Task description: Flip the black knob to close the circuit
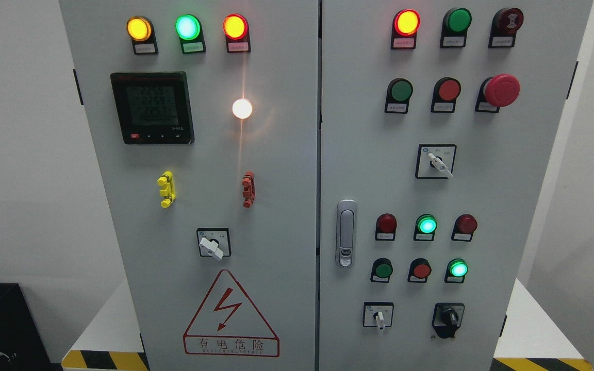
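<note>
Head view shows neither of my hands, so I cannot tell their state. The black knob (449, 318) sits at the lower right of the frame, on the cabinet (286, 216), untouched. As I judge it, nothing is done: reach, grip and flip remain.

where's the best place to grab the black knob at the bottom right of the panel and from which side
Pinch the raised black grip bar across the middle of the black knob, coming straight at the right door from the front; the bar stands proud of its round base, probably giving fingers two flat sides to turn.
</note>
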`<state>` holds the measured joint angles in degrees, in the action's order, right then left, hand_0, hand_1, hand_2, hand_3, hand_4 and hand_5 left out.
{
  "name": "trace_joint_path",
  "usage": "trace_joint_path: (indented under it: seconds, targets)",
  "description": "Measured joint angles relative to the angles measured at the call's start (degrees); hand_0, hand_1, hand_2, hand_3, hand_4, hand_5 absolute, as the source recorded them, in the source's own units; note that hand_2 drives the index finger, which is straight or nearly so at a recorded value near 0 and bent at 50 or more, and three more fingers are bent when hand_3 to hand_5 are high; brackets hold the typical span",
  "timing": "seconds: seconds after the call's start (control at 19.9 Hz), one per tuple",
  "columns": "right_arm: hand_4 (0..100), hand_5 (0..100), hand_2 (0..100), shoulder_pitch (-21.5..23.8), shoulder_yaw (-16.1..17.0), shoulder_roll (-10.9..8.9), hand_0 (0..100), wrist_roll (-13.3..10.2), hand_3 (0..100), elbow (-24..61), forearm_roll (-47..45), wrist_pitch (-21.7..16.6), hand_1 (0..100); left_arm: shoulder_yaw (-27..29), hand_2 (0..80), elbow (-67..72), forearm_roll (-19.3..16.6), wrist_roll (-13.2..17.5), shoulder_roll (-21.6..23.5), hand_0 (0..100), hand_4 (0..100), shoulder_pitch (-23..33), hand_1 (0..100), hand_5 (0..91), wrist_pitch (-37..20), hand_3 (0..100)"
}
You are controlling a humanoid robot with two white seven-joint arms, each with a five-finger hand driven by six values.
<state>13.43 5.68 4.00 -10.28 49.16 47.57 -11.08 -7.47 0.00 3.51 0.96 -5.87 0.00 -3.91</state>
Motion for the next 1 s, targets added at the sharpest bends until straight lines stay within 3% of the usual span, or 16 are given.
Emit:
trace_joint_path:
  seconds: [0.7,1.0]
  targets:
    - [82,91,78,0.1,0.7,1.1,0,-1.4,94,19.5,10.5,0.2,17,0.0,0.0,0.0,0.0,0.0,0.0,12,0,0.0,56,0.0,0.0,0]
    - [85,93,82,0.0,0.1,1.68,0,-1.1,99,27.3,16.0,1.3,13,0.0,0.0,0.0,0.0,0.0,0.0,12,0,0.0,56,0.0,0.0,0]
